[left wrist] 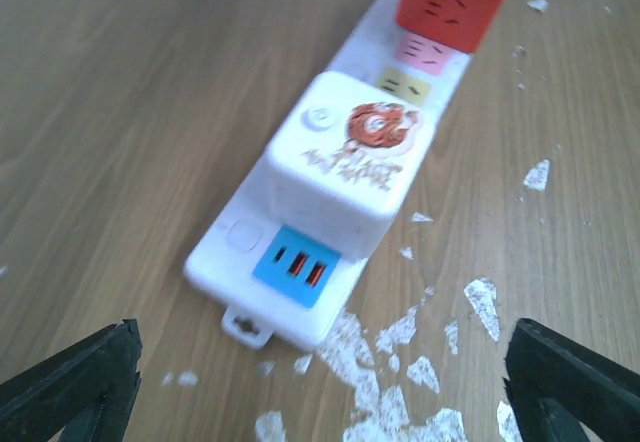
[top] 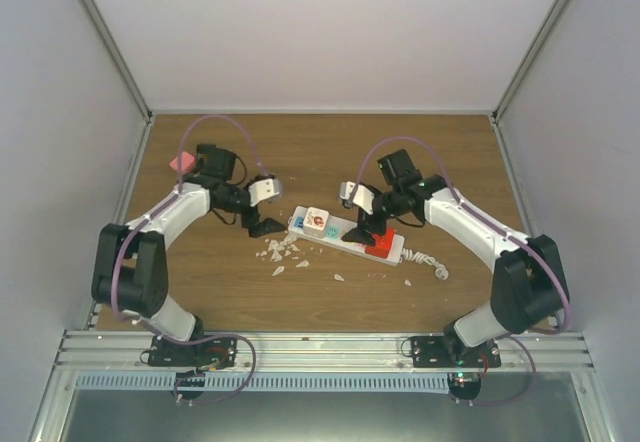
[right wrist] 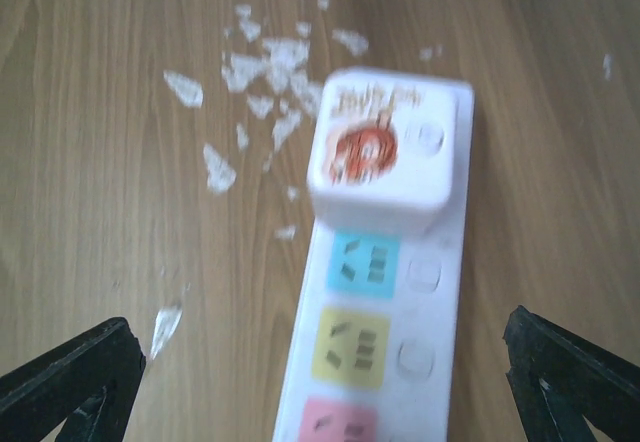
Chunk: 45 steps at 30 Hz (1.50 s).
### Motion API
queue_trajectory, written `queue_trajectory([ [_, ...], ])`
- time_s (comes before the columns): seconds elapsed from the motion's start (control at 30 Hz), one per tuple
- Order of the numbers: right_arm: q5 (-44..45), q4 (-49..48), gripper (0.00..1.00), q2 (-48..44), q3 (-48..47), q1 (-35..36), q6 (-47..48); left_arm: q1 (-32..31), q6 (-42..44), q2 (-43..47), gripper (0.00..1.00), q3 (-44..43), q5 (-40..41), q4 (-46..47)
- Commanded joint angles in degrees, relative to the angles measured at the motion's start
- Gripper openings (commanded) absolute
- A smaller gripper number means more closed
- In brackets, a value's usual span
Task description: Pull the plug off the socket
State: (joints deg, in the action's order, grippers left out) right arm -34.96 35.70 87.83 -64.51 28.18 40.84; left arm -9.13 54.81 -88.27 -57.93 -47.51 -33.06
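On the socket [left wrist: 222, 262] sits a white plug [left wrist: 345, 167] (left fingers [left wrist: 75, 382] wide).

The left arm [top: 165, 217] and right arm [top: 470, 224] bend outward at the elbows, forearms reaching inward toward each other. The left gripper [top: 262, 226] points down and inward, jaws spread wide — its dark fingertips [left wrist: 80, 382] sit at opposite lower corners of the wrist view. The right gripper [top: 364, 238] mirrors it, with its fingertips [right wrist: 75, 377] just as far apart.

white plug [left wrist: 340, 162] seated, socket [left wrist: 215, 262] lying flat
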Motion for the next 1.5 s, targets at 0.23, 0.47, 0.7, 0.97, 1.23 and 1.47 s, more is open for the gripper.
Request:
queue_trajectory([
  [0.23, 5.76, 7.37, 1.00, -9.01, 9.00, -5.79, 2.62, -12.35, 12.71, -12.94, 0.99, -11.71, 2.15, -1.58],
  [0.47, 9.18, 6.36, 1.00, -10.08, 13.97, -6.29, 5.02, -14.78, 14.89, -19.03, 0.99, -16.75, 2.38, -2.29],
  [0.7, 10.34, 5.63, 0.99, -9.46, 15.86, -7.11, 6.36, -16.20, 18.03, -20.30, 0.92, -17.17, 1.57, -3.69],
  [0.97, 11.51, 3.68, 0.91, -5.01, 14.57, -7.24, 10.54, -16.45, 18.94, -19.33, 0.72, -15.52, 1.69, -5.71],
  [1.23, 9.67, 3.55, 0.70, -2.01, 12.04, -7.33, 12.95, -15.94, 17.50, -14.04, 0.56, -10.14, 2.60, -3.27],
  [1.47, 8.09, 3.34, 0.52, 3.82, 8.37, -7.33, 15.36, -14.52, 15.46, -10.14, 0.51, -6.28, 1.18, -1.93],
])
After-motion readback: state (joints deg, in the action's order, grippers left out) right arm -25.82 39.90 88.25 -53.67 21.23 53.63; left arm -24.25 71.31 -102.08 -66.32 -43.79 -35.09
